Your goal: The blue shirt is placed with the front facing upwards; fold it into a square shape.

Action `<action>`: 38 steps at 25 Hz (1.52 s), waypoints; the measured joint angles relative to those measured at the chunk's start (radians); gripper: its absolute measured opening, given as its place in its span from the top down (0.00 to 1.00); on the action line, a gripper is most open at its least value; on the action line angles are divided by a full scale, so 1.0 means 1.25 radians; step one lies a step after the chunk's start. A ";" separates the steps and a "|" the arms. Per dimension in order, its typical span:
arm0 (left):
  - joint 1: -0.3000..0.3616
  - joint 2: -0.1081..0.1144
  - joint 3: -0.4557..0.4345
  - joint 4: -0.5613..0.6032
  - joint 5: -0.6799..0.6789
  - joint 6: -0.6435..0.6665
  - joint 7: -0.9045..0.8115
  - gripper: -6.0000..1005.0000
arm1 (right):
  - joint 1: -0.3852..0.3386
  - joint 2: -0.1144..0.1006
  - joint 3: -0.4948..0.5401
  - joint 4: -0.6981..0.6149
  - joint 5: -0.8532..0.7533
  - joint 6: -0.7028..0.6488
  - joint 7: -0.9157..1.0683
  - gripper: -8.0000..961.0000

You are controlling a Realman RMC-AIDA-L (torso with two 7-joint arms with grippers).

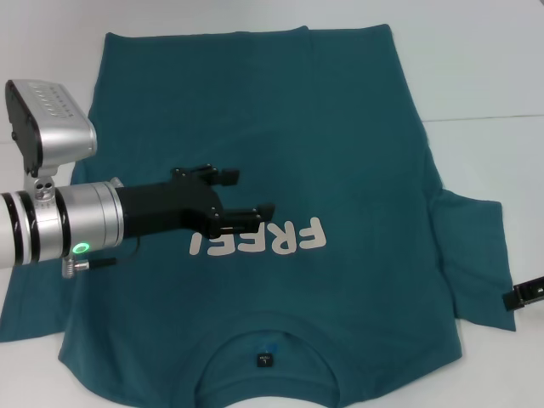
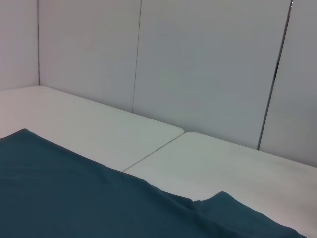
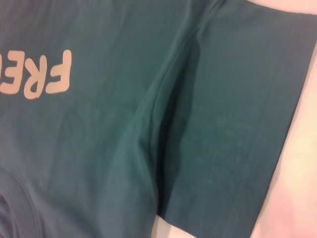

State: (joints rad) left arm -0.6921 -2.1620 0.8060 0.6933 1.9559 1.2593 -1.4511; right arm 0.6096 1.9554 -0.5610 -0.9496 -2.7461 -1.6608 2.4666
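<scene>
Nearest the head camera, the round collar (image 1: 265, 353) with its small black label (image 1: 265, 360) sits at the close edge of the blue shirt (image 1: 340, 127), which lies spread flat on the white table (image 1: 493, 93) with its front up. Off-white lettering (image 1: 259, 238) runs across the chest just beyond the collar. One short sleeve (image 1: 472, 255) spreads out flat to the robot's right of the lettering, and a long crease runs where that sleeve meets the body of the shirt. On the opposite side, the sleeve shows below the left arm, lying flat on the table.

Reaching in from the robot's left, the left gripper (image 1: 238, 194) hangs over the chest of the shirt, right beside the lettering and partly covering its last letter. Its two black fingers (image 1: 223, 176) stand apart with a clear gap between them, and nothing is held between them. From the head view I cannot tell whether the fingertips touch the cloth.

Only a small black part of the right gripper (image 1: 527, 295) shows, at the outer edge of the right sleeve; how its fingers stand cannot be told.
</scene>
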 joint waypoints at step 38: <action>-0.002 -0.001 0.003 -0.009 -0.009 0.001 0.009 0.13 | 0.010 0.010 -0.007 0.084 0.006 0.065 0.014 0.03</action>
State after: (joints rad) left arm -0.6949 -2.1628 0.8097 0.6827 1.9446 1.2609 -1.4399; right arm 0.6215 1.9681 -0.5703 -0.8450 -2.7380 -1.5800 2.4837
